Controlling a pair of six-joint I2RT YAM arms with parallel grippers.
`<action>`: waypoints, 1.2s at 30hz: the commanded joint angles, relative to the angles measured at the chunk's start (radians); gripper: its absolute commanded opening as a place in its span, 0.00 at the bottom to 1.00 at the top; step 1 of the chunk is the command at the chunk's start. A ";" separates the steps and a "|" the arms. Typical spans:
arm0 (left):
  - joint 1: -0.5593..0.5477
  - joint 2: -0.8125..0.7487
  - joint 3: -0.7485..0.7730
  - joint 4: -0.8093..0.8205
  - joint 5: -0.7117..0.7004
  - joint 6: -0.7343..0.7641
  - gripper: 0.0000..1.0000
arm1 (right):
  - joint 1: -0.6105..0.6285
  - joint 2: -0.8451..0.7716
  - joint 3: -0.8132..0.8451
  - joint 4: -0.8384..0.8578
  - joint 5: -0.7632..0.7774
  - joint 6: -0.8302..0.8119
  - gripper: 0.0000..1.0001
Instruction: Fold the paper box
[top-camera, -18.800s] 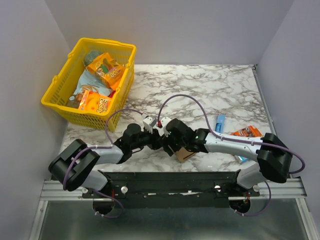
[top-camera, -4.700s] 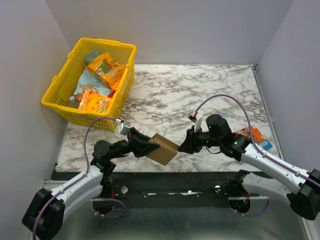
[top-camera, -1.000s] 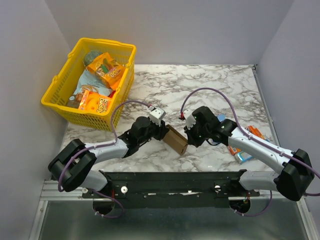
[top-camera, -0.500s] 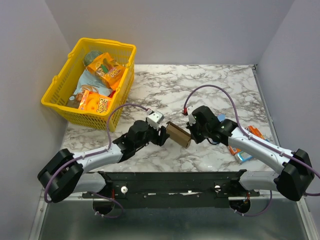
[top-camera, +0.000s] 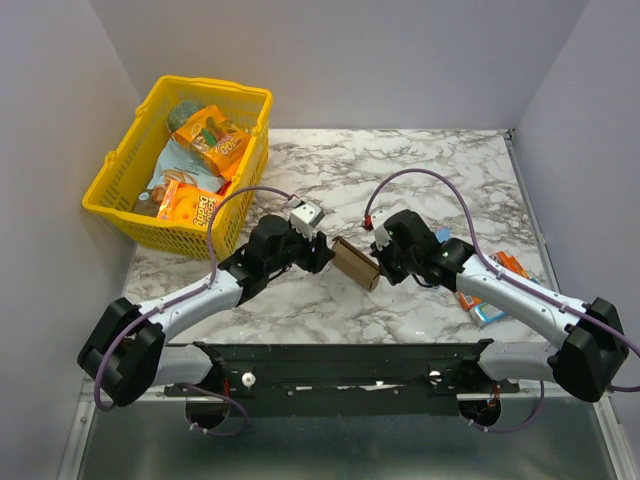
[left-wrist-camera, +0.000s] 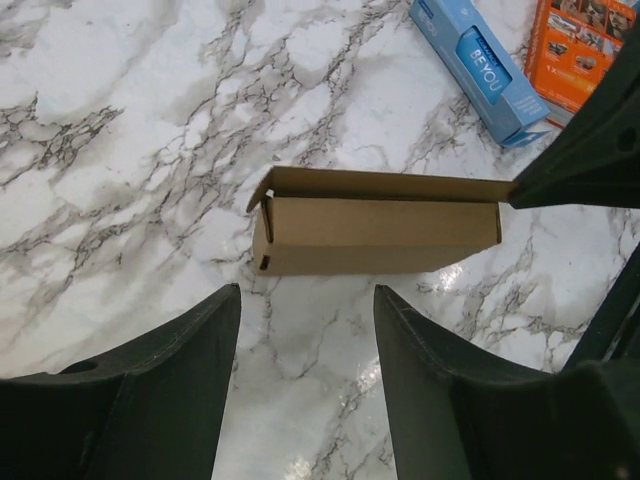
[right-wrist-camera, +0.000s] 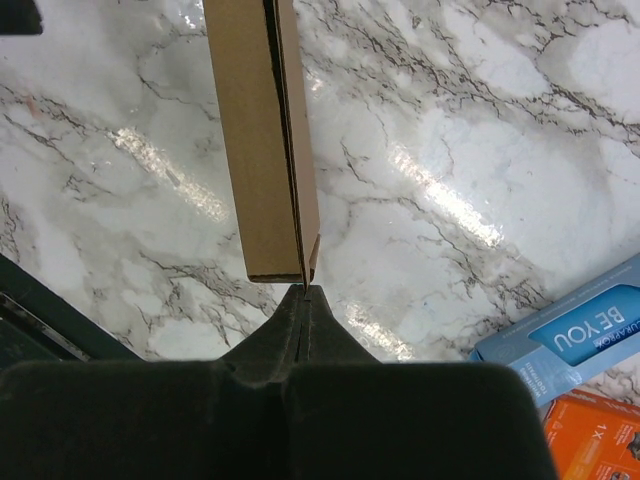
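- Box (top-camera: 355, 263) from the top view: between the two arms, over the near middle of the marble bench (top-camera: 420, 170); left gripper (top-camera: 322, 255) just beside it, not touching.
- Left wrist view: left gripper (left-wrist-camera: 305, 292) spread and empty; the brown box (left-wrist-camera: 380, 235) lies crosswise ahead, one end flap ajar.
- Right wrist view: right gripper (right-wrist-camera: 303, 292) pressed together, pinching the box (right-wrist-camera: 262, 140) by its thin end edge.

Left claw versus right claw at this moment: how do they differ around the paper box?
The left claw is open, its fingers spread and clear of the paper box. The right claw is shut, pinching the box's thin edge at one end. The left claw has the box's long side lying across in front of it, while the right claw meets the box end-on. Both are aimed at the same box.
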 joint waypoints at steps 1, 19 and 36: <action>0.043 0.082 0.067 0.015 0.092 0.049 0.61 | 0.005 -0.020 -0.001 0.026 -0.027 -0.029 0.01; 0.053 0.246 0.171 0.046 0.066 0.084 0.45 | 0.003 -0.011 -0.001 0.025 -0.064 -0.033 0.01; 0.034 0.257 0.171 0.023 0.025 0.087 0.30 | 0.005 0.003 0.002 0.023 -0.067 -0.035 0.01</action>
